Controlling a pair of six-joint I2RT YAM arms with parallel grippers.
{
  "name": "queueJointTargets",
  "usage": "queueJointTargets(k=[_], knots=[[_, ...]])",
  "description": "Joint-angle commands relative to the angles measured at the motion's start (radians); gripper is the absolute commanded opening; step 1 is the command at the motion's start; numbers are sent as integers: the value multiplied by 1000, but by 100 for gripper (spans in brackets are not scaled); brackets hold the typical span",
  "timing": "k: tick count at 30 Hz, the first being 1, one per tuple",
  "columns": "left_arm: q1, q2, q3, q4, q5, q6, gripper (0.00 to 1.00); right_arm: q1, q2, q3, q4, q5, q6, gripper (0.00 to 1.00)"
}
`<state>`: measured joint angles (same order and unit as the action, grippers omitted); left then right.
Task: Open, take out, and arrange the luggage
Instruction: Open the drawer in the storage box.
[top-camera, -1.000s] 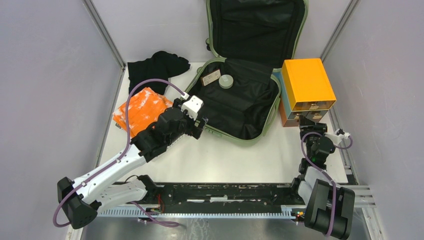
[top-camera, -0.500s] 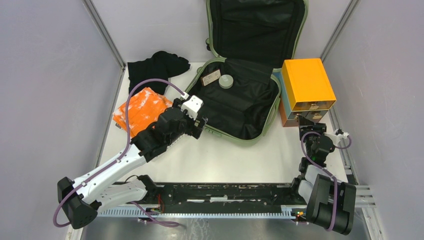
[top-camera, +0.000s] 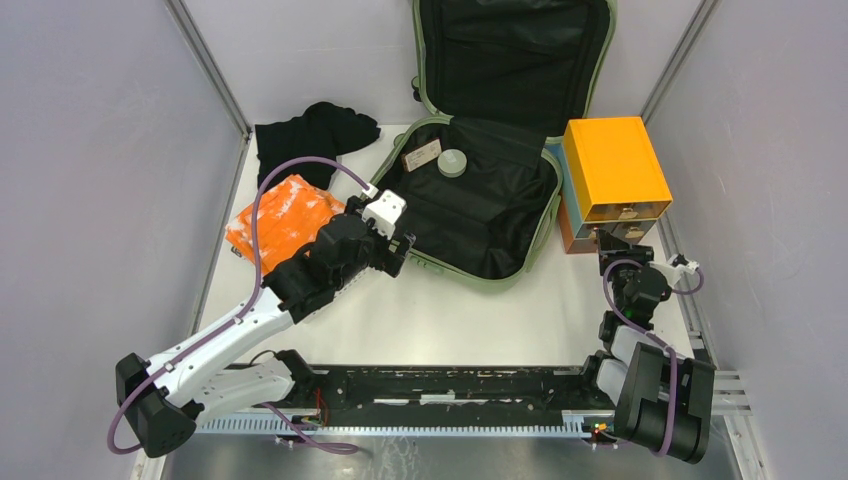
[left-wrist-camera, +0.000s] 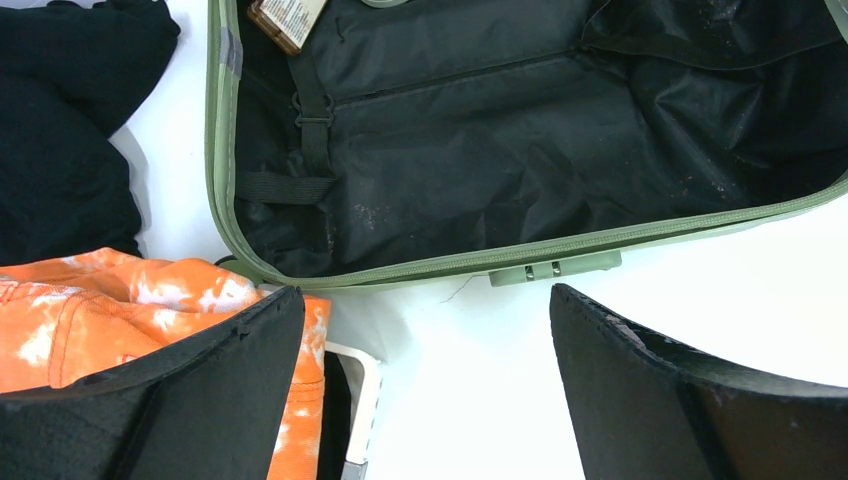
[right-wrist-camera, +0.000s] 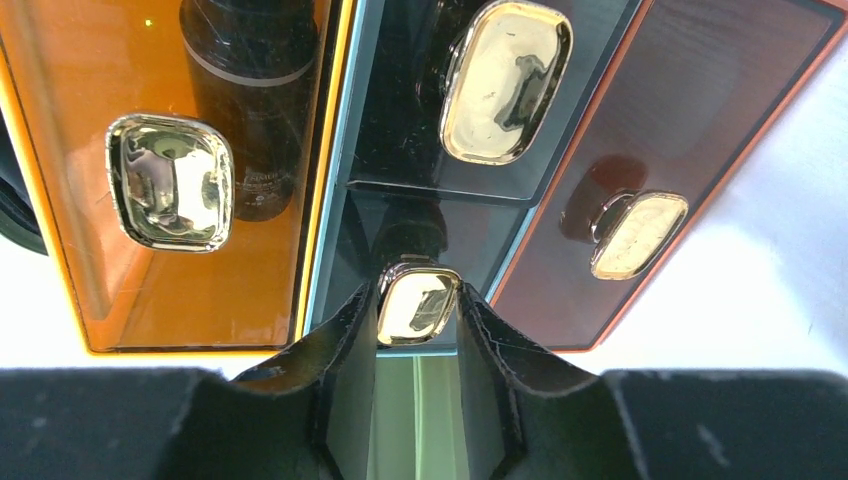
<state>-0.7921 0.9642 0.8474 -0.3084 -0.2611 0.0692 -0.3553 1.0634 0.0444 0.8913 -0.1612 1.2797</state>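
Jaws of the left gripper (left-wrist-camera: 425, 390) stand wide apart above the white table (top-camera: 480, 320), an orange cloth (left-wrist-camera: 90, 310) under the left finger. Only the top view shows the black cloth (top-camera: 310, 135) behind it whole. The suitcase (top-camera: 490, 200) lies open mid-table, its lid propped upright at the back and a round grey tub (top-camera: 452, 163) inside; the left wrist view shows its rim lock (left-wrist-camera: 553, 268). At the right, the right gripper (right-wrist-camera: 418, 312) is clamped on a gold knob (right-wrist-camera: 420, 295) of the orange drawer box (top-camera: 612, 165), seen by its wrist camera
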Motion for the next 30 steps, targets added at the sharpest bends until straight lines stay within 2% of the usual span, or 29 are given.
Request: queueJointTargets(k=[1, 14, 18, 21, 26, 30], knots=[[5, 2, 7, 22, -11, 39, 97, -2, -13, -8, 51, -4, 9, 35], [5, -1, 7, 23, -1, 37, 97, -11, -156, -160, 6, -3, 27, 32], [5, -1, 7, 22, 3, 36, 97, -17, -151, -157, 27, -15, 19, 49], [5, 0, 7, 22, 0, 38, 97, -16, -100, -125, 59, -31, 16, 57], [5, -1, 7, 20, -13, 40, 97, -16, 12, -107, 149, -80, 44, 58], [7, 7, 6, 21, -10, 40, 97, -16, 44, -120, 206, -78, 44, 57]])
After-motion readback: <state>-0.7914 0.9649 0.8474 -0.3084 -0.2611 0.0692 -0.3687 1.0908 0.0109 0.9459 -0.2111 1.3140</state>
